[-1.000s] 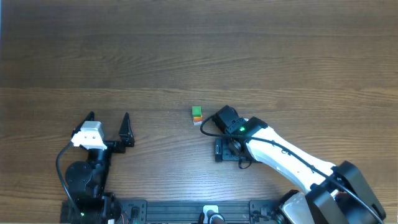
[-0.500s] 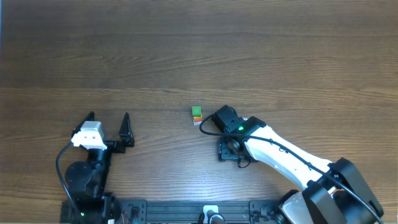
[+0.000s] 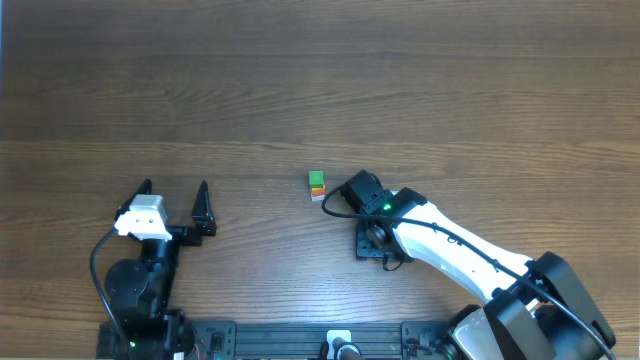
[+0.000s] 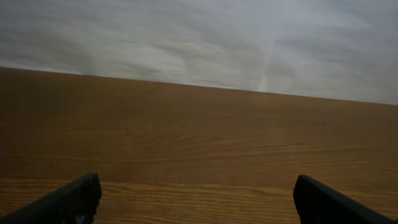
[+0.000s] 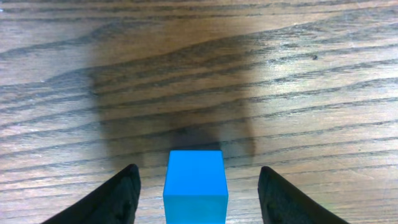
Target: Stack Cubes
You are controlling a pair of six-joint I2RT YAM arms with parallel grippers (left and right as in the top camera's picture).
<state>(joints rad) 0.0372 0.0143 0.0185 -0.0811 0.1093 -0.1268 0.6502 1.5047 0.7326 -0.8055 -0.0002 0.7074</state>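
Status: partly done. Stack (image 3: pixel 317 186) stands about mid-bench, roughly halfway between the left and right edges. Green cube (image 3: pixel 317 178) sits on orange cube (image 3: pixel 317 189), squarely aligned as far as the top view tells. There's a pale sliver under the orange one; can't tell if it's another cube or just a side face.

Left to do, my read: blue cube (image 5: pixel 194 183) is on the bench (image 3: pixel 320 80), not on the stack. It needs grasp, lift, carry over, set down on green.

Right hand (image 5: pixel 199 175) is about half open and closing, fingers either side of the blue cube with a clear gap on both sides, no contact. Cube is about centred between them, faces roughly square to the fingers, so closing should catch it flat. Can't tell how low the fingertips reach along the cube's sides.

In the top view the right hand (image 3: pixel 375 243) is just right of the stack and a little nearer the arm-side edge. So the blue cube is near the stack, not touching it. Short carry.

Left hand (image 3: pixel 175 197) is wide open and empty, over bare bench toward the left end of the arm-side edge, well apart from stack and blue cube. Its fingers (image 4: pixel 74 199) are spread with bare wood between them.

Risk: the carry passes close by the stack; clip it and green goes.
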